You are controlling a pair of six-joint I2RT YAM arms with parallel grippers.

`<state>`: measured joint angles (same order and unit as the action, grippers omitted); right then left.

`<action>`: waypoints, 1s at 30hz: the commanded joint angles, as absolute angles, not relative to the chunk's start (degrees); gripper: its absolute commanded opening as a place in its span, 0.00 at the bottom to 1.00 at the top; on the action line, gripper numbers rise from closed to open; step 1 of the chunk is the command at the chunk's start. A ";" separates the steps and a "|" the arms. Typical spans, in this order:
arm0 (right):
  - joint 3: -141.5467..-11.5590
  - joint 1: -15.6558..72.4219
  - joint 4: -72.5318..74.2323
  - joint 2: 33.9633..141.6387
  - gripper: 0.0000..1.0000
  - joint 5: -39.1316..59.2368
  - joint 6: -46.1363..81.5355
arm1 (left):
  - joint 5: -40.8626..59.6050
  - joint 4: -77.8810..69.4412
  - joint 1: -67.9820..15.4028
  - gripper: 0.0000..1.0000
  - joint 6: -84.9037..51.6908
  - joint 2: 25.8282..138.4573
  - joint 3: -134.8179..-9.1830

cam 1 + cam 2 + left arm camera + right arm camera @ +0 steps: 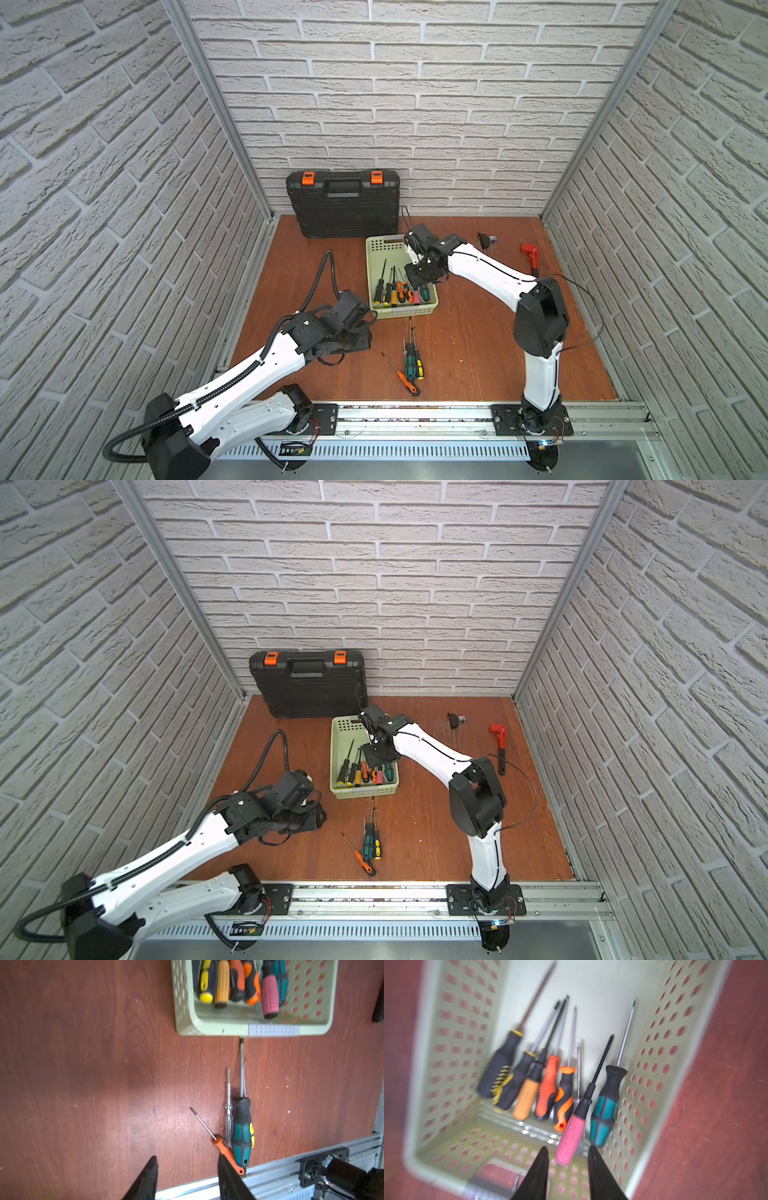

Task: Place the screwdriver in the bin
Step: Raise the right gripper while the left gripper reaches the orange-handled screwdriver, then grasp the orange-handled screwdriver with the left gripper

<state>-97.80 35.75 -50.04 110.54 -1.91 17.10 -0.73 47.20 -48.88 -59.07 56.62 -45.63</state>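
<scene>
The pale green bin (368, 270) (332, 754) stands mid-table with several screwdrivers lying side by side in it. The pink-handled screwdriver (571, 1140) (415, 296) rests among them, its butt just past my right gripper (568, 1148) (417, 283). That gripper hovers over the bin's near right part, open, gripping nothing. Four loose screwdrivers lie in front of the bin: a teal one, a black-and-yellow one (242, 1130) (412, 359), a clear tester (228, 1109) and a small orange one (227, 1153) (406, 381). My left gripper (187, 1156) (366, 336) is low to their left, open and empty.
A black tool case with orange latches (345, 203) leans on the back wall behind the bin. A red pipe wrench (530, 254) and a small black part (486, 240) lie at the back right. An aluminium rail (415, 419) runs along the table's front edge.
</scene>
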 commanded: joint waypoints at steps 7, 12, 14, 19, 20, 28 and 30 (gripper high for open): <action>-82.80 41.63 -44.26 89.41 0.36 -0.88 18.77 | -2.07 36.51 -69.90 0.52 -79.07 65.63 -40.79; -74.26 41.90 -41.55 83.31 0.37 -1.05 19.11 | -0.79 31.82 -73.70 0.54 -81.70 73.64 -42.74; -72.53 41.91 -41.16 81.72 0.37 -1.23 19.08 | -0.33 31.20 -74.80 0.54 -81.65 76.95 -44.76; -67.91 41.88 -38.63 77.24 0.37 -0.63 19.92 | 0.83 29.18 -77.01 0.54 -83.17 82.87 -47.31; -67.14 41.90 -38.32 76.68 0.37 -0.62 20.16 | 1.24 27.65 -77.37 0.54 -83.72 83.52 -46.99; -64.65 41.92 -36.75 76.50 0.37 -0.01 20.50 | 1.50 29.20 -77.10 0.54 -84.53 84.39 -46.98; -64.60 41.90 -36.40 76.94 0.37 0.13 20.52 | 1.34 29.78 -76.64 0.54 -84.41 84.35 -46.82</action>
<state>-65.21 41.87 -39.18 76.90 -0.40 19.92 1.80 29.61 -77.12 -83.64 84.51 -46.57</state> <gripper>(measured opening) 0.368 0.539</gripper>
